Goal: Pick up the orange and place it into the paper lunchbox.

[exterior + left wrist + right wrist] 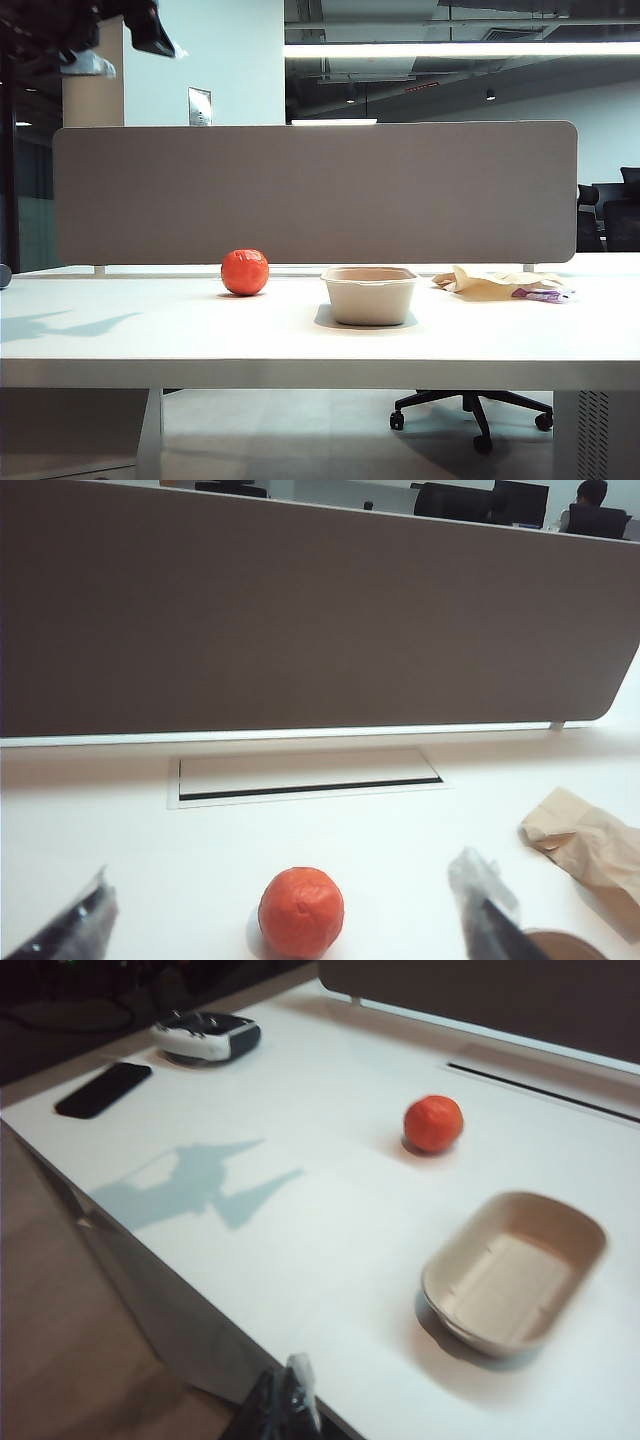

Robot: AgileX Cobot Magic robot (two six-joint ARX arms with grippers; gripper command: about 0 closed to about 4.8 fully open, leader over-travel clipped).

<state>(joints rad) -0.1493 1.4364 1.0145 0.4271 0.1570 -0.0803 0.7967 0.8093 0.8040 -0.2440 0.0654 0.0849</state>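
We see the orange (245,272) resting on the white desk (150,330), near the foot of the grey divider panel (315,192) that closes off the far edge. Just beside it, apart and not touching, sits the paper lunchbox (369,295), upright, with nothing in it. Between the two there is a bare strip of desk, and the whole near half of the desk in front of them lies open up to the front edge. Farther along the panel, close to the lunchbox, lies a crumpled tan paper (492,283) with a purple item (541,294) on it.

From its wrist camera we find the left tool (285,920) above the desk with its fingers (485,900) spread wide, one on each side of the orange, touching nothing; a cable slot (305,777) lies in the desk beyond the fruit. In the exterior view this arm shows only as a dark shape at the upper left.

Of the right tool (280,1405) we glimpse only a dark tip hanging off the desk's front edge, its jaws shut. That camera also shows a black phone (103,1089) and a black-and-white device (206,1036) near the far corner, well clear of the orange.
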